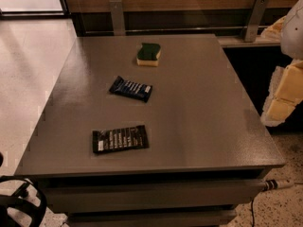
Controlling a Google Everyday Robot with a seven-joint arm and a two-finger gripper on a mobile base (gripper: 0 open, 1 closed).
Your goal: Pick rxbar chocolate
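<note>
Black chocolate bar (120, 139) lies flat near the desk's (199, 103) front left, long axis roughly left-right; the pincer (19, 202) sits beside the desk, right edge of view, bar down-left of it; its opening I cannot tell.

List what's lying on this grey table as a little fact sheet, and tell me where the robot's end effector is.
surface: grey table
front left: rxbar chocolate, black wrapper, lying flat
middle: dark blue wrapper, lying flat
far side: sponge, green over yellow
end effector: right edge of view, beside the table, apart from all three items
</note>
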